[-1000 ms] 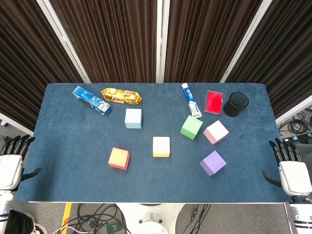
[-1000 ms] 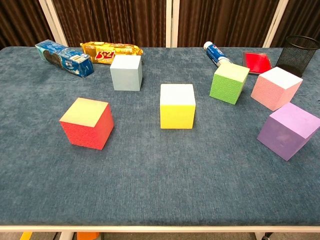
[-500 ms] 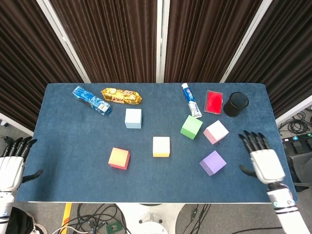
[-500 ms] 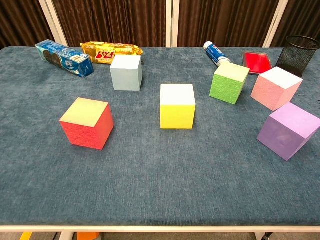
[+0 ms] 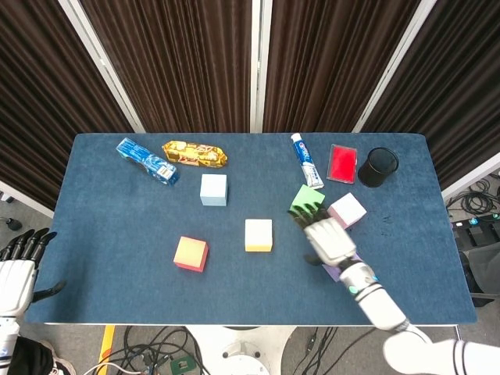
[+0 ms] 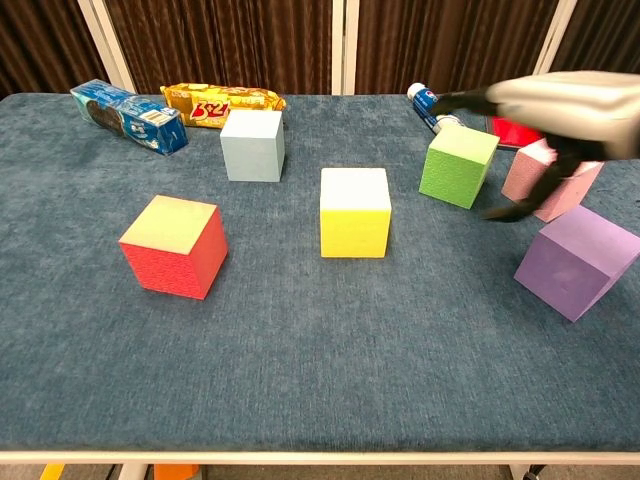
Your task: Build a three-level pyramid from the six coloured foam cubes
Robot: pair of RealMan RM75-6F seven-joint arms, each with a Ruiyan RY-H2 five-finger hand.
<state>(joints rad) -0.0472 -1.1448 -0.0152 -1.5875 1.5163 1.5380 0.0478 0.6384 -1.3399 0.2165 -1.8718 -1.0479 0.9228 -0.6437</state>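
From the head view we look steeply down on the whole blue worktop (image 5: 101, 258), curtains beyond. From the chest view we sit low at its near edge (much closer), facing across. Both share the yellow cube (image 5: 258, 234) (image 6: 354, 211).

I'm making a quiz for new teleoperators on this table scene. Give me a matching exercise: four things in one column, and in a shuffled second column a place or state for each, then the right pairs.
Things
1. red cube
2. green cube
3. mesh cup
4. left hand

Places or states
A. far right corner of the table, beside the flat red item
B. off the table's left edge, open, holding nothing
C. alone on the near left of the cloth
D. right under the fingertips of the right hand

Pairs: 1-C, 2-D, 3-A, 4-B
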